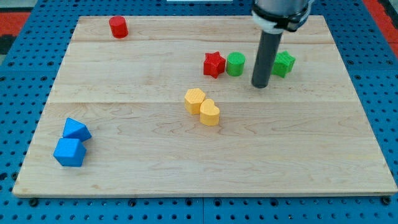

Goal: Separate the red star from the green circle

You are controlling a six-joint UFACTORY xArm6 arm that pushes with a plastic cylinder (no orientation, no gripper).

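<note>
A: Since the red star [213, 64] is the target, start there. Where is it?

B: On the table [124, 155], toward the view's top, right of centre. The green circle [236, 64] sits just to the star's right, touching it or nearly; I cannot tell if there is a gap.

A: And my tip [260, 85]?

B: Right of the green circle and slightly toward the view's bottom from it, close but apart. The dark rod rises from there and covers part of the view behind it.

A: Anything past the rod?

B: A green block [285, 63], jagged edge, maybe a star, further right of the red star, partly hidden by the rod. The tip lies between the green circle and that block, a bit lower than both.

A: Pincer state?

B: No pincer shows, just the rod, so open or closed cannot be told.

A: The others, relative to the red star?

B: Two yellow blocks, touching each other, below and slightly left of it: a yellow hexagon-like block [194, 100] and a yellow heart-like block [209, 112]. A red cylinder [118, 27] well to the left, near the table's top edge. Two blue blocks, touching, far left and down: a blue wedge-like block [76, 129] above a blue cube [69, 152].
</note>
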